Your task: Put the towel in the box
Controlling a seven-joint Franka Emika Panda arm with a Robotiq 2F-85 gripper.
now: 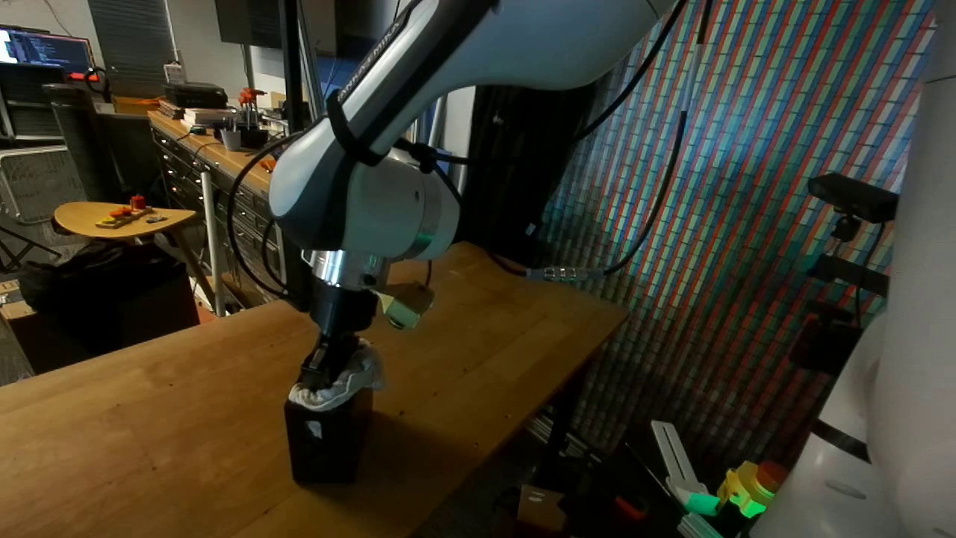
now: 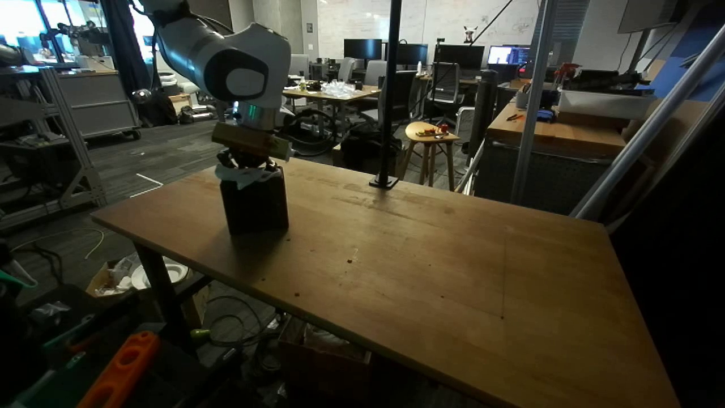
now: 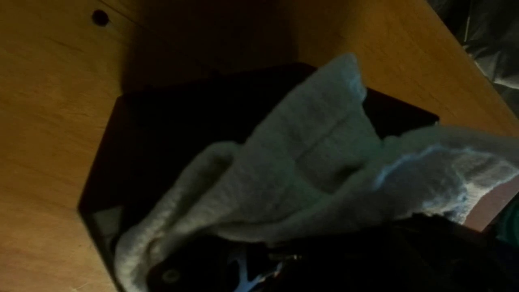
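Towel [image 3: 284, 194] is laid across box [image 1: 325, 448], long axis approx. btm L–top R in wrist view, bunched round gripper [image 1: 317, 373], which is closed; hold unclear.

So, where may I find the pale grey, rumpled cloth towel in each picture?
In an exterior view: towel left of centre, below mid-height.
In an exterior view: towel left of centre, just above mid-height.
Wrist view: towel across the centre, reaching the right edge.
Shared landmark: black upright box, with the towel at its open top.
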